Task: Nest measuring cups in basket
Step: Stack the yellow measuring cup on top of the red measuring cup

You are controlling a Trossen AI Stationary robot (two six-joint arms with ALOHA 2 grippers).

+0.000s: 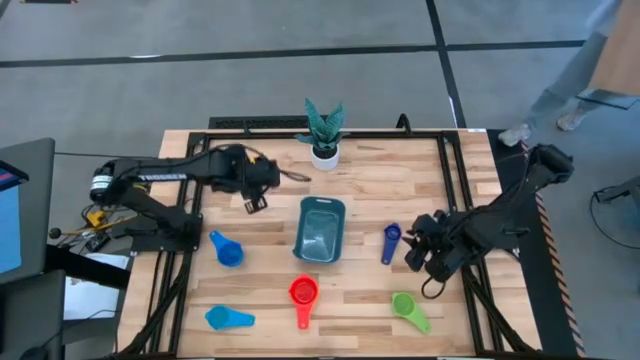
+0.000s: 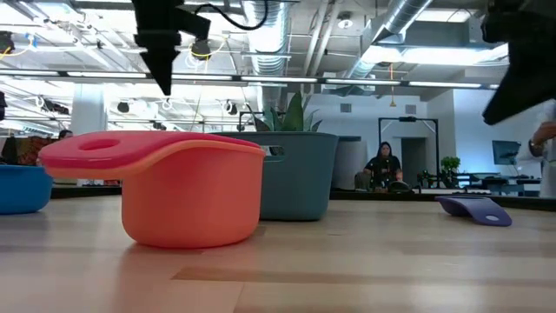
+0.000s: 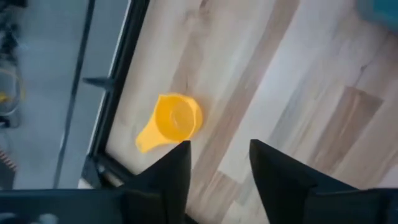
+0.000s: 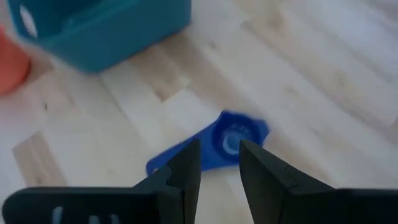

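Note:
The dark teal basket [image 1: 320, 231] stands mid-table. Around it, each resting on the table, lie a blue cup [image 1: 228, 250], a light blue cup [image 1: 229, 318], a red cup [image 1: 303, 293], a green cup [image 1: 410, 311] and a dark blue cup [image 1: 390, 243]. A yellow cup [image 3: 174, 119] shows only in the left wrist view, on the wood near the table's frame. My left gripper [image 3: 217, 146] hangs open in the air above it, to the left of the basket [image 1: 252, 203]. My right gripper [image 4: 219, 148] is open above the dark blue cup [image 4: 231, 139], just right of it [image 1: 417, 250].
A small white pot with a green plant [image 1: 324, 137] stands at the far edge behind the basket. A black frame [image 1: 452, 170] runs around the tabletop. Bare wood lies between the basket and the near cups. A person [image 2: 383, 165] sits far off in the room.

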